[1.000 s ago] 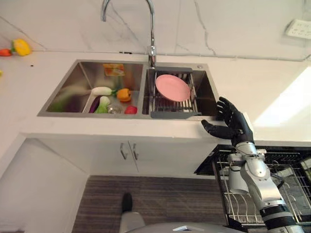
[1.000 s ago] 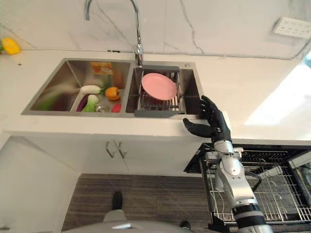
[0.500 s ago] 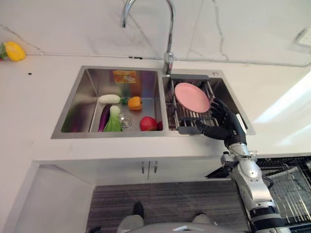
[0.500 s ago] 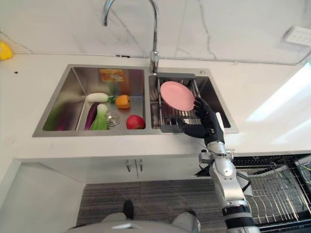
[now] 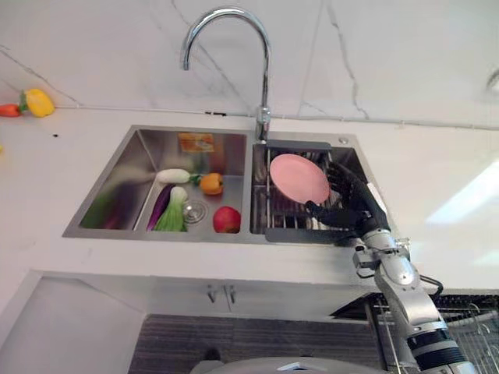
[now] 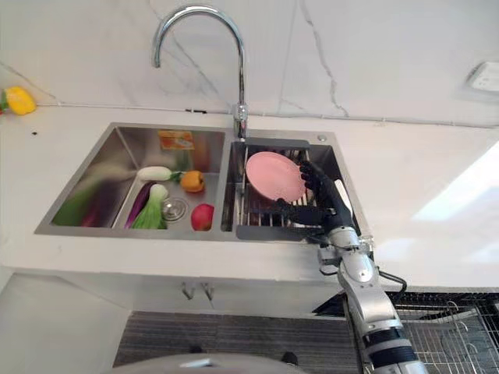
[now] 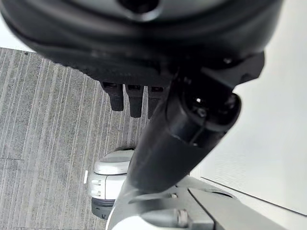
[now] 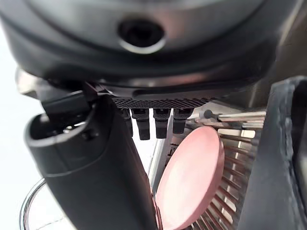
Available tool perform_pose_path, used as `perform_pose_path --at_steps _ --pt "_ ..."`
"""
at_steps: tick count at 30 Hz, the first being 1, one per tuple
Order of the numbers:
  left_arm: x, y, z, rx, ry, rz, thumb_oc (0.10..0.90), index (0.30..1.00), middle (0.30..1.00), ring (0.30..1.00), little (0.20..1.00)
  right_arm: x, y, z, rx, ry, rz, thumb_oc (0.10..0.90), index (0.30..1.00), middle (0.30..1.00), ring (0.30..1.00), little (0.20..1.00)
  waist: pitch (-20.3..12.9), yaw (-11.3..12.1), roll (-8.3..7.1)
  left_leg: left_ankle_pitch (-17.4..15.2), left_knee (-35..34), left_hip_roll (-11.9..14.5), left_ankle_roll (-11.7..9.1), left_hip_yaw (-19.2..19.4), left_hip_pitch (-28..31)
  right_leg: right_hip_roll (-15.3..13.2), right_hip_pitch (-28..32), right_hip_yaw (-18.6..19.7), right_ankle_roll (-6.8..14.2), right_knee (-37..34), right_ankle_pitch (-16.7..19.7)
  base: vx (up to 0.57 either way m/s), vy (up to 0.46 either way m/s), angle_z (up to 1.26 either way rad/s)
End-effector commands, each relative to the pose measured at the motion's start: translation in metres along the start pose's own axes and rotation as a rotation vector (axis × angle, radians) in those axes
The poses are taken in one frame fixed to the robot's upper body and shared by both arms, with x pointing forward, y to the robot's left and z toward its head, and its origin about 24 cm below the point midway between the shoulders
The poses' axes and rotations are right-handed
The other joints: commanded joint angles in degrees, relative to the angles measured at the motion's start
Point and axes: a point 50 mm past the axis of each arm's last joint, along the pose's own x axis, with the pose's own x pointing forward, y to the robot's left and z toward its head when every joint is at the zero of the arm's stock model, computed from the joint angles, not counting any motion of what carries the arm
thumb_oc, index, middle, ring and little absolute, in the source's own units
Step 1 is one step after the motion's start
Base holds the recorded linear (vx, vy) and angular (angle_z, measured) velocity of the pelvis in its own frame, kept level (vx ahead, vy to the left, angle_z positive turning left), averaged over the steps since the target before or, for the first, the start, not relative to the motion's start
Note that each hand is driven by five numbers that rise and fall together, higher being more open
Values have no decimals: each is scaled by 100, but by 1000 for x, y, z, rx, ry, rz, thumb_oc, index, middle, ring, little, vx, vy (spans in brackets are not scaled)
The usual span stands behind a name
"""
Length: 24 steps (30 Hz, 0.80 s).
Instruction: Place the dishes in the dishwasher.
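Scanning from the left, we find a yellow pepper (image 5: 37,101) lying on the white counter (image 5: 47,179) near the wall, with a small orange vegetable (image 5: 8,110) just beside it. Next comes the double sink (image 5: 109,187). Its left basin holds a white vegetable (image 5: 173,176), a purple eggplant (image 5: 160,211) lying alongside a green leafy vegetable (image 5: 171,214), an orange pepper (image 5: 210,183) and a red apple (image 5: 227,220), all gathered around the drain (image 5: 194,210). A yellow-orange packet (image 5: 196,142) leans on that basin's back wall. We see the curved chrome faucet (image 5: 226,47) rising behind the divider between the two basins.

In the right basin we see a dark drying rack (image 5: 284,222) with metal bars, and in it the pink plate (image 5: 299,178) stands tilted on edge, leaning toward the back. Our right hand (image 5: 349,204) reaches over the rack at the plate's right side, fingers spread wide and loosely curved, thumb stretched out below the plate's lower edge. We cannot tell whether any fingertip touches the plate; nothing is gripped. In the right wrist view the plate (image 8: 192,177) sits on the rack bars just past the straight fingers (image 8: 158,122).

At the lower right, below the counter, we see a wire dishwasher rack (image 6: 456,343) pulled out. Our left hand (image 7: 158,91) shows in its own wrist view, fingers relaxed and holding nothing, above striped grey floor (image 7: 43,124).
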Motion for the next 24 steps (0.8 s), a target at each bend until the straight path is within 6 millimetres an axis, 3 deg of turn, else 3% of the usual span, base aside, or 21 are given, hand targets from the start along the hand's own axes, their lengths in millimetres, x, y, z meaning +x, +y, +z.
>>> perform_pose_path --at_steps 1,4,13,24 --pt "3 -8 18 53 -43 -33 800 900 900 900 900 20 -2 69 -65 -339 13 800 900 900 900 900 -62 137 54 -519 213 -79 177 75 -13 -589 15 -122 443 137 -381 44 -29 -4" --pt "3 -4 15 69 -31 -16 800 900 900 900 900 24 4 76 -166 -360 46 800 900 900 900 900 -70 163 83 -514 178 -24 148 77 37 -506 41 -63 401 115 -455 63 -38 -2" --pt "3 -5 19 101 -48 -17 800 900 900 900 900 28 14 76 -204 -355 105 800 900 900 900 900 -72 156 102 -500 151 -21 140 80 47 -480 62 -81 388 117 -479 4 -3 0" --pt "4 0 24 107 -60 12 800 900 900 900 900 38 12 72 -378 -330 70 800 900 900 900 900 -77 231 88 -507 130 -66 167 19 18 -522 72 -157 402 134 -435 0 0 0"
